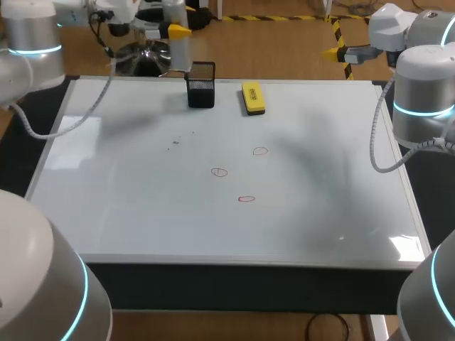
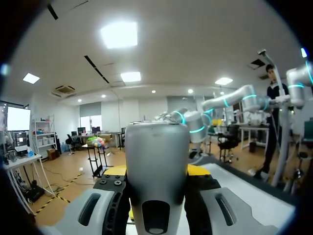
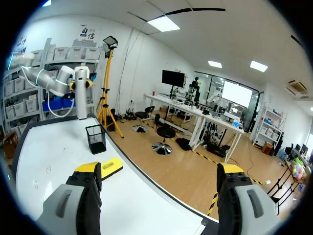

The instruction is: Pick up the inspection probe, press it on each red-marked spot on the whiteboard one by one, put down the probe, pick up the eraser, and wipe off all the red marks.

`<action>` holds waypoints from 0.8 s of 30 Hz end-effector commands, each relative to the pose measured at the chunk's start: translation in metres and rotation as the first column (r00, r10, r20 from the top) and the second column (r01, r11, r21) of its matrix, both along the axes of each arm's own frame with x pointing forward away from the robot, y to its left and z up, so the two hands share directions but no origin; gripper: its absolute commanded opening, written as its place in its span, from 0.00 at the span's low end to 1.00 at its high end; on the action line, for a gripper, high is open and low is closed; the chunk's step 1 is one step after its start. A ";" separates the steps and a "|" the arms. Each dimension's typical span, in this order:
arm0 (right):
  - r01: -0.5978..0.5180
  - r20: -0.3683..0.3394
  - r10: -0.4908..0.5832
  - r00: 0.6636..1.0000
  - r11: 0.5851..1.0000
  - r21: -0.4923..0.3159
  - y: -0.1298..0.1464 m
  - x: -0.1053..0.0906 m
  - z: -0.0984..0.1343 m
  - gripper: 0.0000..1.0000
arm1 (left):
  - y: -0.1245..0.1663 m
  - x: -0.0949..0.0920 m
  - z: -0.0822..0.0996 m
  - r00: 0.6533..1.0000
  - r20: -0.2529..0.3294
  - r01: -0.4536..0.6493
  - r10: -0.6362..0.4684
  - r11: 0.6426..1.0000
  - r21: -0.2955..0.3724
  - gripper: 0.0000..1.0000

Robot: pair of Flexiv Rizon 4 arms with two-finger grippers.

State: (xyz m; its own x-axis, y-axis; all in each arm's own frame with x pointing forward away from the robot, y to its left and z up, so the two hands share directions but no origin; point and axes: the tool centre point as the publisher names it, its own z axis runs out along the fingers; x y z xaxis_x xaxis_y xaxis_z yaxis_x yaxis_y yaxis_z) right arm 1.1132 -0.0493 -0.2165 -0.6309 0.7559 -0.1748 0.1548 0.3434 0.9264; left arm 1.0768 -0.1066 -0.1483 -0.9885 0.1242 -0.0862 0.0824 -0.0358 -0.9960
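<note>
Probe (image 1: 179, 57) pinched upright by left gripper (image 1: 175, 32), just left of black holder (image 1: 201, 85). Pick-up judged done. Right gripper (image 3: 159, 171) spread, holding nothing. Next: probe to be lowered onto 3 red marks (image 1: 219, 172) in front of holder. Eraser (image 1: 253, 97) lies right of holder.
</note>
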 end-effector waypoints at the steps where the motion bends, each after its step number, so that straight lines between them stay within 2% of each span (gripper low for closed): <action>1: -0.001 -0.001 0.001 1.000 1.000 -0.001 0.000 0.000 0.000 1.00 | 0.017 -0.023 0.002 0.987 0.000 -0.161 0.161 0.987 0.018 0.00; 6: -0.001 -0.001 0.001 1.000 1.000 -0.001 0.000 0.000 0.000 1.00 | 0.037 -0.031 -0.010 0.983 -0.005 -0.182 0.182 0.983 0.032 0.00; 14: -0.001 -0.001 0.001 1.000 1.000 -0.001 0.000 0.000 0.000 1.00 | 0.070 -0.038 -0.025 0.972 0.029 -0.235 0.234 0.972 0.028 0.00; 24: -0.001 -0.001 0.001 1.000 1.000 -0.001 0.000 0.000 0.000 1.00 | 0.101 -0.036 -0.047 0.959 -0.006 -0.284 0.285 0.958 0.030 0.00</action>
